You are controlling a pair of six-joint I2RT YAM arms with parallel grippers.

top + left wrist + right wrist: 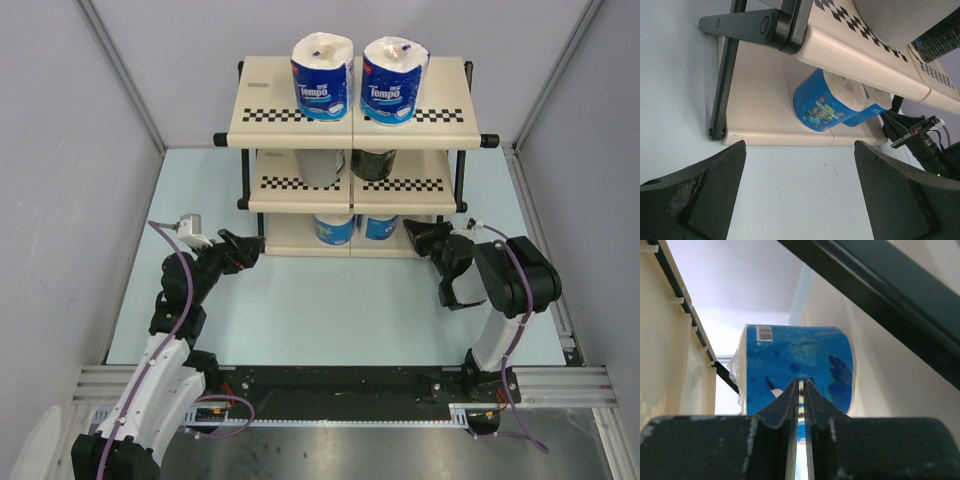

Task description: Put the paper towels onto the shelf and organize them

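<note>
on pale blue tabletop (330, 320) between grey walls (60, 180), shelf (270, 100) with paper towels (322, 78)

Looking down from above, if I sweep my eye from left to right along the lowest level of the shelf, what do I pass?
Left pincer, standing open → left blue-wrapped roll → right blue-wrapped roll → right pincer, closed, its tip at the shelf.
</note>
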